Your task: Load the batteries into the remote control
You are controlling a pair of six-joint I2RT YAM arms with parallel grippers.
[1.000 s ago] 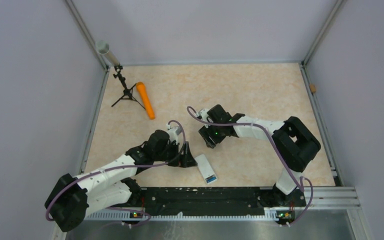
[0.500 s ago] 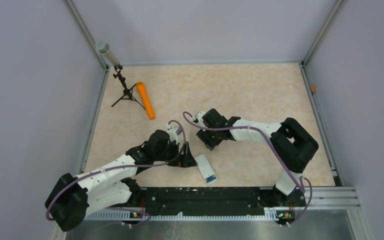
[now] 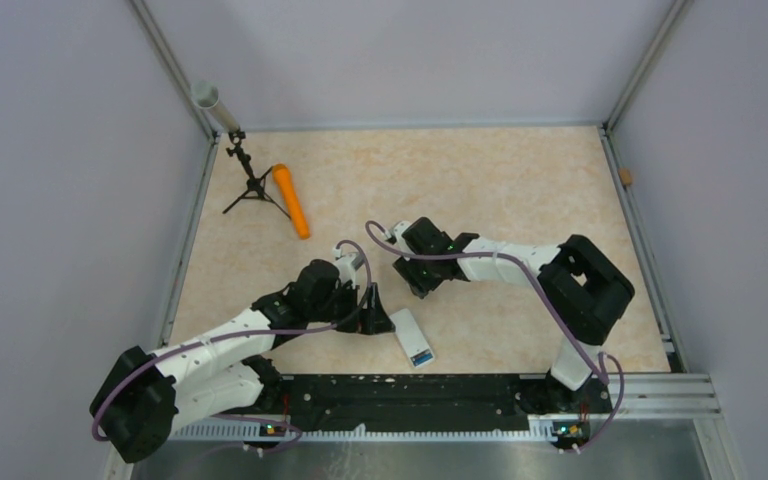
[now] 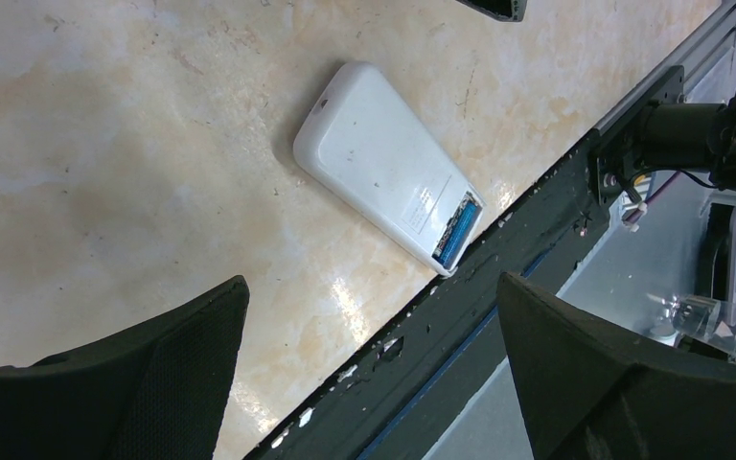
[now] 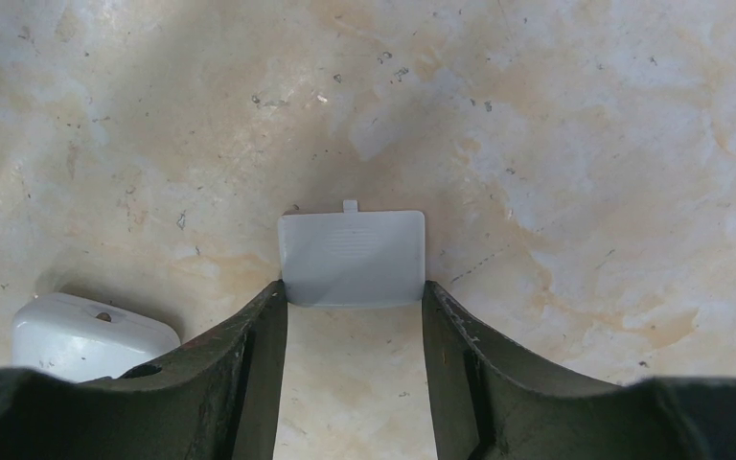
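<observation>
Closure just made at right gripper (image 5: 355, 297) — pinching battery cover (image 5: 353, 254) by both edges. Left gripper (image 4: 364, 355) wide, empty, beside remote control (image 4: 374, 158); blue battery (image 4: 455, 230) seated — refit likely next.

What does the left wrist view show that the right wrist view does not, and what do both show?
Only the left wrist view: the whole remote control lying back up, its recess uncovered with a blue battery inside, the black rail at the table edge, and the left hand wide open. Only the right wrist view: a white battery cover lying flat between the fingertips of the right hand, which seem to touch its two sides. Both: the remote control, only a corner of it in the right wrist view, and the beige table.
</observation>
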